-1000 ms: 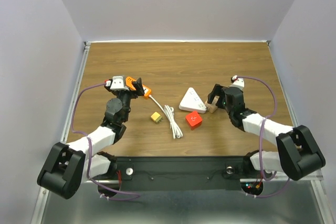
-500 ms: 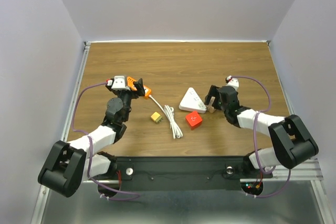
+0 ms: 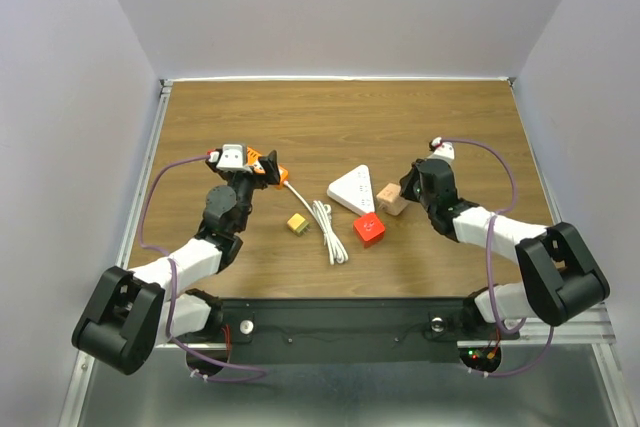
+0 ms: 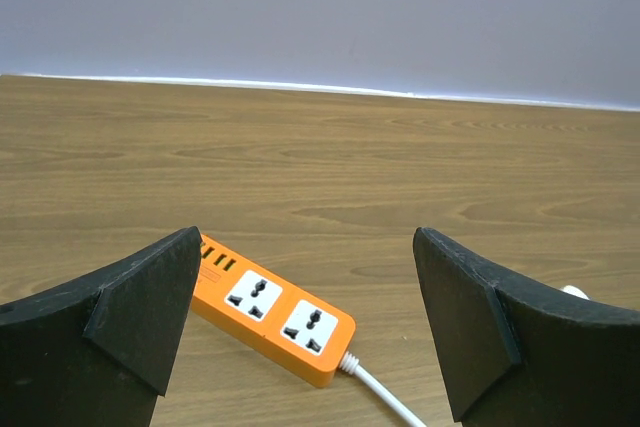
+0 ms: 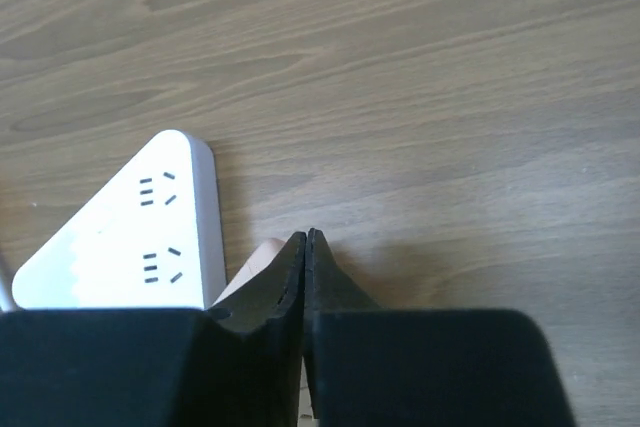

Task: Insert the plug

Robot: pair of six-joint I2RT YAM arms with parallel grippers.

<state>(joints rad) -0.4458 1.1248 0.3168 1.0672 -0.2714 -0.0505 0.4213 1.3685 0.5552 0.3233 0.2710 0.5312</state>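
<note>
An orange power strip [image 4: 275,317] with two white sockets lies on the wooden table. It shows between the wide-open fingers of my left gripper [image 4: 305,292], which hovers well above the table, in front of it. From above, the left gripper [image 3: 263,164] covers most of the orange strip [image 3: 279,175]. The strip's white cord [image 3: 324,223] runs toward the front in a folded bundle. The plug end [image 3: 340,258] is too small to make out. My right gripper [image 5: 307,239] is shut with nothing between its fingers. Its tips rest against a tan block [image 5: 252,265].
A white triangular power strip [image 3: 351,189] lies at mid-table, left of the tan block [image 3: 392,200] and the right gripper [image 3: 407,189]. A red cube [image 3: 369,229] sits in front of it. A small yellow cube [image 3: 297,223] is left of the cord.
The right gripper has gone from open to shut and moved left. The tan block and the white triangular strip have slid left. The left arm has hardly moved.
</note>
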